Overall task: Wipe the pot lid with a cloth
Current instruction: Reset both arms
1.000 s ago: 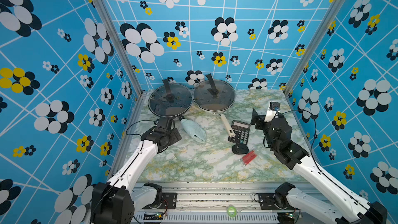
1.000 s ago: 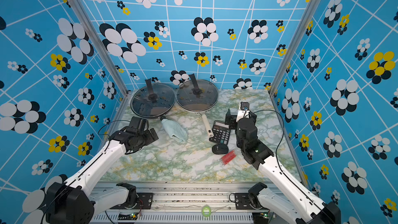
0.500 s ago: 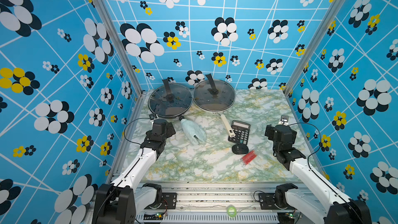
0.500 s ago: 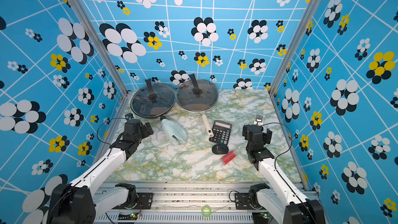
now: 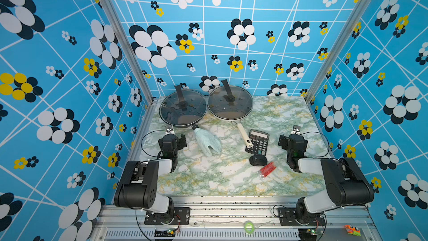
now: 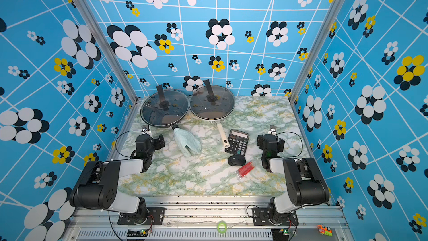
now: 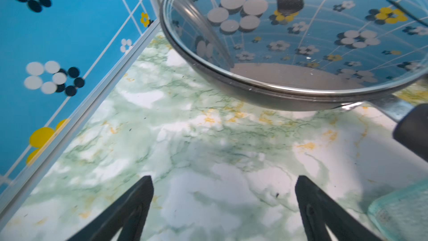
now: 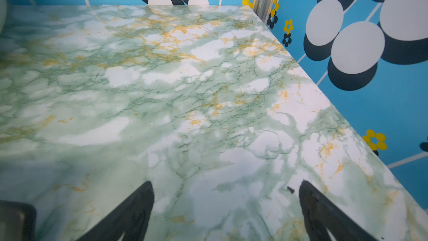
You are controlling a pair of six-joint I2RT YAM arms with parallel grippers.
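The cloth lies just left of centre in both top views; its long axis slants upper left to lower right, narrow end pointing up at the left lid; left gripper and right gripper gape apart, empty, over the table.

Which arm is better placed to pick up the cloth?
The left. The left claw, open, sits right beside the cloth, with only bare table between them. The right claw, also open, is across the table, with the calculator and a pan handle in between.
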